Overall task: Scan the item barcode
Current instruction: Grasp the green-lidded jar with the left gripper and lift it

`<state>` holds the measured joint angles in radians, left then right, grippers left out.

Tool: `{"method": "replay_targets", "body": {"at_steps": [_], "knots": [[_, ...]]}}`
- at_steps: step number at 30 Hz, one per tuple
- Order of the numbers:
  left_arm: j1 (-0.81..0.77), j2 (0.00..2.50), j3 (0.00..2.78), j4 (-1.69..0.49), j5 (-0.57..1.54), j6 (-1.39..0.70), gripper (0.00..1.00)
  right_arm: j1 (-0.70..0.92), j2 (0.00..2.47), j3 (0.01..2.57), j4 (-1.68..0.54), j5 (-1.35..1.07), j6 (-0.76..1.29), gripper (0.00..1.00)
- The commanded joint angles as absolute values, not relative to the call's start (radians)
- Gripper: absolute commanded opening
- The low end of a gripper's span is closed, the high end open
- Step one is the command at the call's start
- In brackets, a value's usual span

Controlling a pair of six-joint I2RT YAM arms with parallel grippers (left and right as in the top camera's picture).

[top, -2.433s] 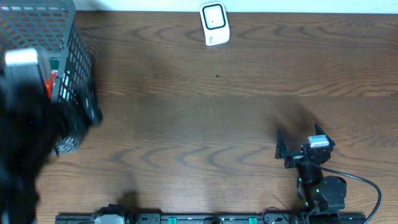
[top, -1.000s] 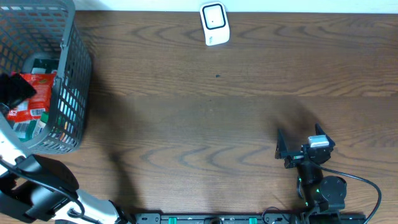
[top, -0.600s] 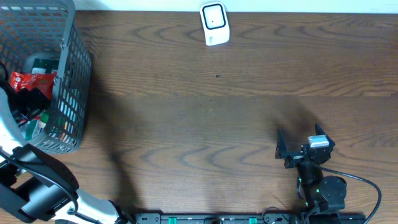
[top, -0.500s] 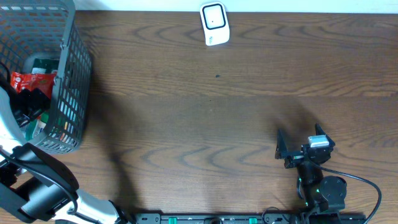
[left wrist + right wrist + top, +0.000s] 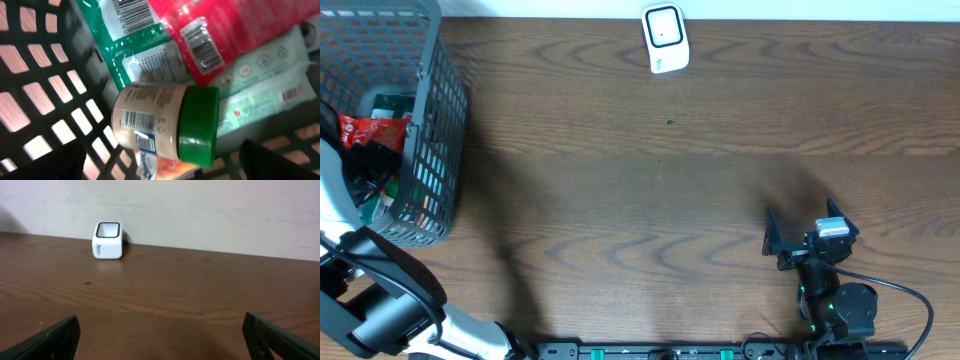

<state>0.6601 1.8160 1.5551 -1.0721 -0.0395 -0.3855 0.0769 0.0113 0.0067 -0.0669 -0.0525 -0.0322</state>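
At ten o'clock of the table (image 5: 620, 200) a grey basket (image 5: 435, 90) is seen, with the left gripper (image 5: 160, 165) inside it, jaws spread wide over a green-lidded jar (image 5: 150, 125) laid on its side among packets (image 5: 200, 35). A white scanner (image 5: 665, 38) is placed at twelve o'clock. At five o'clock the right gripper (image 5: 800, 232) is held with jaws apart, empty

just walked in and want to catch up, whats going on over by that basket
The left end effector hangs open inside the grey basket at the left end of the table. It is over a green-lidded jar lying on its side among a red packet and a green packet. It grips nothing. The right end effector sits open and empty near the front right, facing the white scanner at the far edge. No item is at the scanner yet.
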Motion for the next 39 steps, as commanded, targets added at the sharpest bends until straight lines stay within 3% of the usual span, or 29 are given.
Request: {"method": "replay_targets", "body": {"at_steps": [1, 31, 39], "knots": [[0.662, 1.819, 1.514, -1.048, -0.064, -0.459, 0.98, 0.077, 0.007, 0.006, -0.071, -0.054, -0.015, 0.99], [0.663, 1.828, 1.343, -0.863, -0.064, -0.474, 1.00, 0.077, 0.007, 0.006, -0.071, -0.053, -0.015, 0.99], [0.663, 1.827, 1.348, -0.862, -0.060, -0.473, 0.83, 0.077, 0.007, 0.006, -0.071, -0.053, -0.015, 0.99]]}}
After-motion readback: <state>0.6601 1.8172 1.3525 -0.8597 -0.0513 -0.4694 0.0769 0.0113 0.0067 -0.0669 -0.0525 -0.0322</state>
